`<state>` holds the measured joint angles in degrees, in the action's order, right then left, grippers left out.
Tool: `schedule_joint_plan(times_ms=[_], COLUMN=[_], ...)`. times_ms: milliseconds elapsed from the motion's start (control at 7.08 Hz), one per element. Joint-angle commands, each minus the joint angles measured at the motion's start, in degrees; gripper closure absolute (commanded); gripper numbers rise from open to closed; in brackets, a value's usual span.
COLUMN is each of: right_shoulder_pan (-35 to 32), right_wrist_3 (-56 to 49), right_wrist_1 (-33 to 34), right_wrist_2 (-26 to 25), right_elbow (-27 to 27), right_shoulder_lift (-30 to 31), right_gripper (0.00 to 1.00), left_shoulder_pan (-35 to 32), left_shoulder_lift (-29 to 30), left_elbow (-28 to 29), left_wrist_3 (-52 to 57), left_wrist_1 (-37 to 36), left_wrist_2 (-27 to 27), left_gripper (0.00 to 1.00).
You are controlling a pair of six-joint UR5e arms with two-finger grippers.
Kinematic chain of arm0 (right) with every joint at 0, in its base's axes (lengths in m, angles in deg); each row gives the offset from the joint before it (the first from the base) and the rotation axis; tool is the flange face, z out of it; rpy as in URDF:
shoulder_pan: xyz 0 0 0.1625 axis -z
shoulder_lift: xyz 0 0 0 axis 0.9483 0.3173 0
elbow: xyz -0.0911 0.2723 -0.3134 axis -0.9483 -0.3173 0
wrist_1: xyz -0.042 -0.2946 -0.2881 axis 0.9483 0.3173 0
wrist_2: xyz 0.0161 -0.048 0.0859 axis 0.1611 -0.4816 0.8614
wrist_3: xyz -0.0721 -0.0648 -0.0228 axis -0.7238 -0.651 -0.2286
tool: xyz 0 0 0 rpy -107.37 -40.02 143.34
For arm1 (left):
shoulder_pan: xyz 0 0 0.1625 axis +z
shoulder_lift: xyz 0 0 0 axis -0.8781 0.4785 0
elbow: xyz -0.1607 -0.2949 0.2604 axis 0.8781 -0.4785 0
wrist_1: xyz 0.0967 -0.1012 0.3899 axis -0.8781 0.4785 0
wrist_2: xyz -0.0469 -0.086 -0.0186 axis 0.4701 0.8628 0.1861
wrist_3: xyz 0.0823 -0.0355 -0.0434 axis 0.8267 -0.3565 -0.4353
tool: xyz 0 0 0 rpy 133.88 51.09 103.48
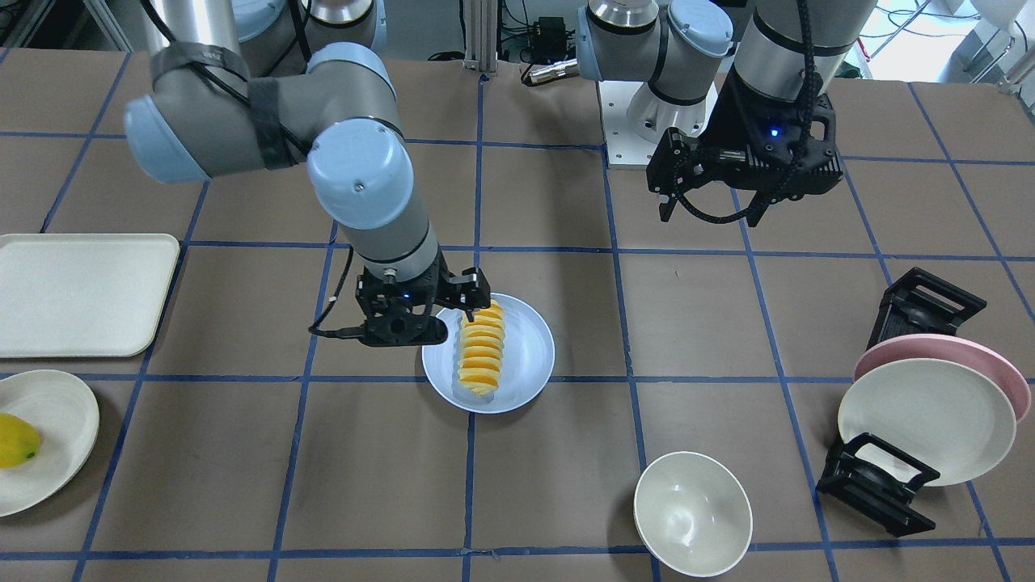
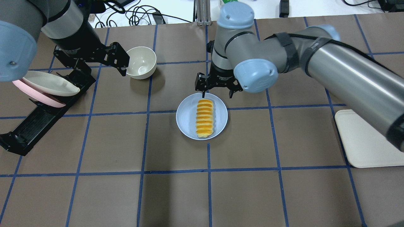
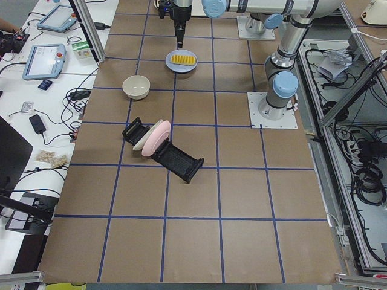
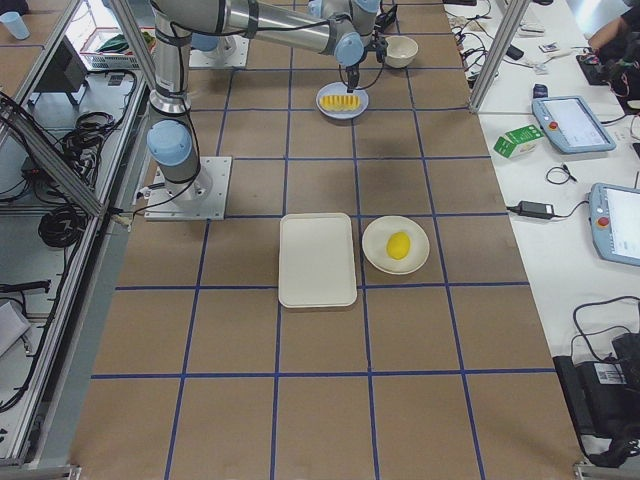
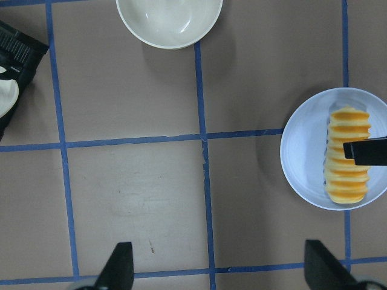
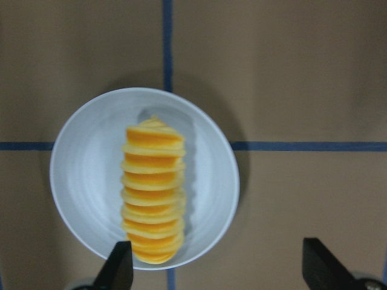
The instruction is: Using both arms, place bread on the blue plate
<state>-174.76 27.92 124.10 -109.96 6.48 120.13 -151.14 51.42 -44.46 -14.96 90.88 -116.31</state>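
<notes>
Two black two-finger grippers, jaws spread wide, both empty. Ridged yellow-orange toy bread loaf [image 2: 205, 118] lies on the round lavender-blue matte plate [image 2: 186, 118]. Right gripper [image 2: 217, 94] hangs over its 12 o'clock rim; left gripper [image 1: 711, 214] well apart, 10 o'clock. Judgement: lift right straight up, avoid nudging the loaf.

My count from remote console: two arms, left arm [image 2: 63, 22] and right arm [image 2: 341, 66]. Two grippers, left gripper [image 1: 711, 215] and right gripper [image 2: 217, 94]. One bread [image 2: 205, 118], single loaf. I make it four round plates: one blue plate [image 2: 186, 121], one pink plate [image 1: 970, 352], two cream, namely racked cream plate [image 1: 926, 420] and far cream plate [image 1: 57, 428]. One white bowl [image 1: 692, 513]. One cream tray [image 1: 81, 295]. One yellow fruit [image 1: 16, 440]. One black rack [image 2: 41, 121].
</notes>
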Motion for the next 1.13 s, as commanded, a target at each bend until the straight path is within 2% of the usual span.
schedule_joint_plan(times_ms=[0, 141, 282, 565, 988], right_shoulder_pan=[8.65, 11.13, 12.02, 12.47, 12.47], right_wrist_3=[-2.38, -2.65, -2.56, -2.91, -3.61], right_wrist_1=[-5.55, -6.44, -11.14, -12.15, -14.0], right_wrist_2=[-6.58, -6.7, -7.05, -6.53, -5.74], right_elbow=[0.06, 0.23, -0.9, -2.31, -2.32], right_shoulder_lift=[7.68, 9.54, 10.77, 14.82, 15.88], right_gripper=[0.0, 0.0, 0.0, 0.0, 0.0], left_shoulder_pan=[-0.01, -0.01, -0.01, -0.01, -0.01], left_shoulder_lift=[-0.09, -0.26, -0.17, -0.17, -0.17], left_elbow=[0.08, -0.01, -0.01, -0.1, -0.01], left_wrist_3=[-0.04, -0.04, -0.04, -0.04, -0.04], left_wrist_1=[0.0, 0.0, 0.0, 0.0, 0.0], left_wrist_2=[-0.08, -0.17, -0.08, -0.17, -0.17], left_gripper=[0.0, 0.0, 0.0, 0.0, 0.0])
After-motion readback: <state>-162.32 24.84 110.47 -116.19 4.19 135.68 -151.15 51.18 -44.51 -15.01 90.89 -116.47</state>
